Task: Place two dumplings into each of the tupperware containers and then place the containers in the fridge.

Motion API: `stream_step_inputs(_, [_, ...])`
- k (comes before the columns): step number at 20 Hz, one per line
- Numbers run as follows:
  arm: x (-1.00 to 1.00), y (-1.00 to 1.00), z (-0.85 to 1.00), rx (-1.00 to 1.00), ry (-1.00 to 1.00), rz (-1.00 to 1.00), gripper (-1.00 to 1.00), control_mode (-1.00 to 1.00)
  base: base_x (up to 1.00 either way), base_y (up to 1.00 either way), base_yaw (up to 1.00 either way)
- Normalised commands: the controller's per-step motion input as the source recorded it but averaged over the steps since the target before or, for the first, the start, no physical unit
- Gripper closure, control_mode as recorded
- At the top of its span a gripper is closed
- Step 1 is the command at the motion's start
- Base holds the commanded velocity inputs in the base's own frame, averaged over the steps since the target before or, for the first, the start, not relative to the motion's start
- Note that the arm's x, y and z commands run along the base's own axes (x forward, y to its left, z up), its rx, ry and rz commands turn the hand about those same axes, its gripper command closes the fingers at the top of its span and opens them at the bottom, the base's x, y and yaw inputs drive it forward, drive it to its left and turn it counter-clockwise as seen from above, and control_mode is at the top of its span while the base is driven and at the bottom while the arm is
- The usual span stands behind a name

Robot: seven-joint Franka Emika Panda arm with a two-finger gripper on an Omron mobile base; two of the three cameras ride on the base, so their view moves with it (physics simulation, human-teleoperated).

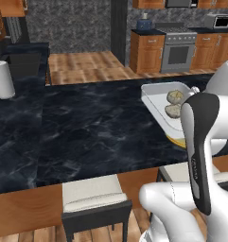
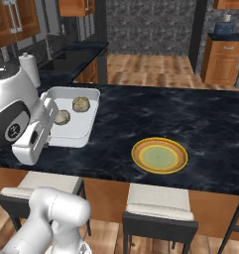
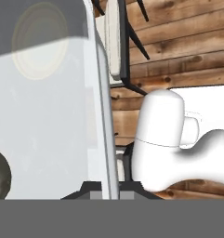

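White tray: a shallow white tupperware tray (image 2: 71,116) with a low rim and round corners is held up above the dark marbled stone counter (image 2: 165,116).
Inside it: two small beige, wrinkly dumplings (image 2: 81,104), close together but apart.
Hand: the two-finger gripper (image 3: 108,193) is pinched tight on the near rim of the white tray. In the hand view the thin rim runs right between the two dark tips.
Step now: this tray has its two dumplings, so I think the robot has lifted it to carry it to the fridge.
Next move: carry the tray slowly and keep it flat, or the dumplings could roll out. Then the base has to drive to the fridge.
What could go wrong: the grip is only on one thin edge, so the tray might tip.
Other things: a round green plate with a yellow rim (image 2: 159,156) sits on the counter well apart from the tray. A white paper towel roll (image 1: 3,78) stands far off.
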Motion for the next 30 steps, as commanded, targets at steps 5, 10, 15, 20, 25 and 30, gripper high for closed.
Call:
stream_step_inputs(5, [-0.02, 0.00, 0.00, 0.00, 0.00, 0.00, 1.00, 1.00, -0.31, -0.07, -0.01])
stream_step_inputs(10, [0.00, 0.00, 0.00, 0.00, 0.00, 0.00, 1.00, 1.00, -1.00, -0.82, -0.26])
stream_step_inputs(15, [0.00, 0.00, 0.00, 0.00, 0.00, 0.00, 1.00, 1.00, -0.71, -0.10, -0.77])
stream_step_inputs(20, [0.00, 0.00, 0.00, 0.00, 0.00, 0.00, 1.00, 1.00, -0.15, 0.00, -0.96])
stream_step_inputs(25, [0.00, 0.00, 0.00, 0.00, 0.00, 0.00, 1.00, 1.00, 0.00, 0.00, -0.98])
stream_step_inputs(30, [0.00, 0.00, 0.00, 0.00, 0.00, 0.00, 1.00, 1.00, 0.78, -0.22, -0.47])
